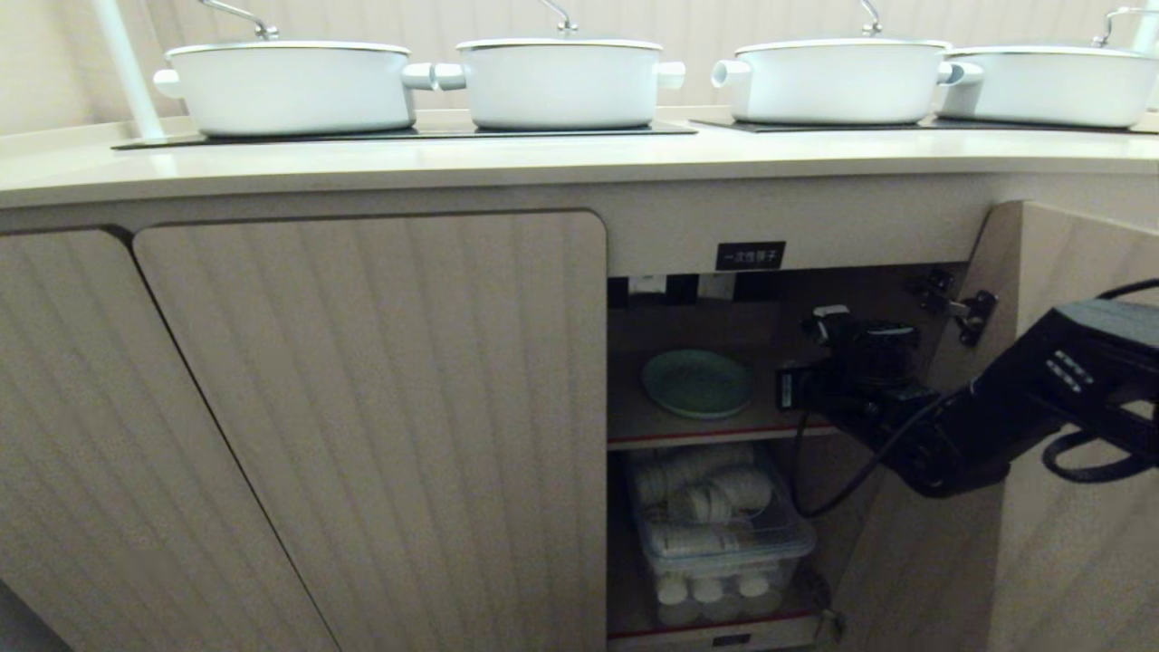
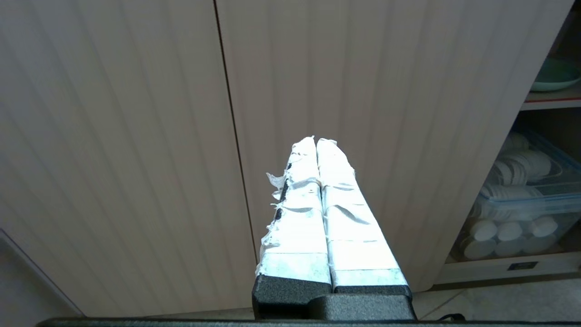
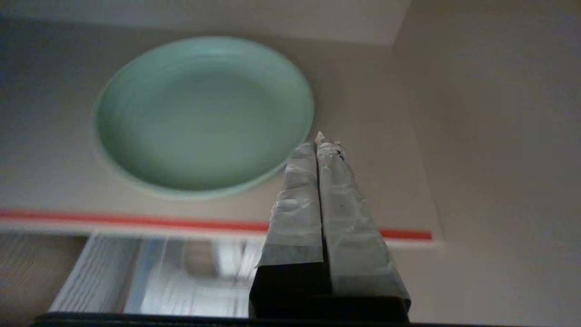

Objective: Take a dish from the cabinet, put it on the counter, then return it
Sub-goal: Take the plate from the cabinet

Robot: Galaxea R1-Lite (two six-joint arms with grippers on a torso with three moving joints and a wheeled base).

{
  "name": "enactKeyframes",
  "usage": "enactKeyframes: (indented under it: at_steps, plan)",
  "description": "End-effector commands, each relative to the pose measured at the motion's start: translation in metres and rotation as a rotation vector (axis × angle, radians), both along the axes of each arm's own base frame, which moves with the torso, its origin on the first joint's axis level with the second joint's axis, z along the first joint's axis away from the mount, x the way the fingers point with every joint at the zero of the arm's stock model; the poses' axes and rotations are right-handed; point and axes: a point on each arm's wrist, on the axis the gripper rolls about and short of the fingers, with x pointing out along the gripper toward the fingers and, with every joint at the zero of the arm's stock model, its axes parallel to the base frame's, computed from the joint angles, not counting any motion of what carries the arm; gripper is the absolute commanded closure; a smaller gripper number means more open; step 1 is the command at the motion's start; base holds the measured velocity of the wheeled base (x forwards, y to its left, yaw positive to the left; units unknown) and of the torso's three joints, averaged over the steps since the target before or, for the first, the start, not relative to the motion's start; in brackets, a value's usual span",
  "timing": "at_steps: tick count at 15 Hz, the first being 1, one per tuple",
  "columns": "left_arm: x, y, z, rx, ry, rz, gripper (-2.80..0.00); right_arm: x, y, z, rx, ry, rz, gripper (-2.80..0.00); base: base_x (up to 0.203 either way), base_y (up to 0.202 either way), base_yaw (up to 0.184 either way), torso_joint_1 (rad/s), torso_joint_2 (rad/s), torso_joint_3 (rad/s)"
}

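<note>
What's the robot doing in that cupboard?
It is going for the green dish, which lies on the upper shelf of the open cabinet. The right gripper is close beside the dish with its fingers shut, holding nothing. The left gripper is also shut, parked in front of the closed door. The counter above holds four white pots.

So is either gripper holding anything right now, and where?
Nothing is held. The right gripper is shut and empty beside the plate on the cabinet shelf. The left gripper is shut and empty too.
</note>
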Motion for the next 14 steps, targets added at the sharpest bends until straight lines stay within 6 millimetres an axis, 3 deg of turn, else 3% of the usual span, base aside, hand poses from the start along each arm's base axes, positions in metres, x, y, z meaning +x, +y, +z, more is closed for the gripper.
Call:
enactKeyframes:
  at_steps: [1,14]
  plan:
    - [0.0,0.0,0.0,0.0,-0.001,0.001,0.0,0.01,0.003,-0.006,-0.003,-0.011,-0.012,0.0,0.0,0.0,0.0,0.0,0.0,0.0]
    - [0.0,0.0,0.0,0.0,-0.001,0.001,0.0,0.056,-0.004,-0.014,0.0,-0.09,-0.084,0.0,0.0,0.0,0.0,0.0,0.0,0.0]
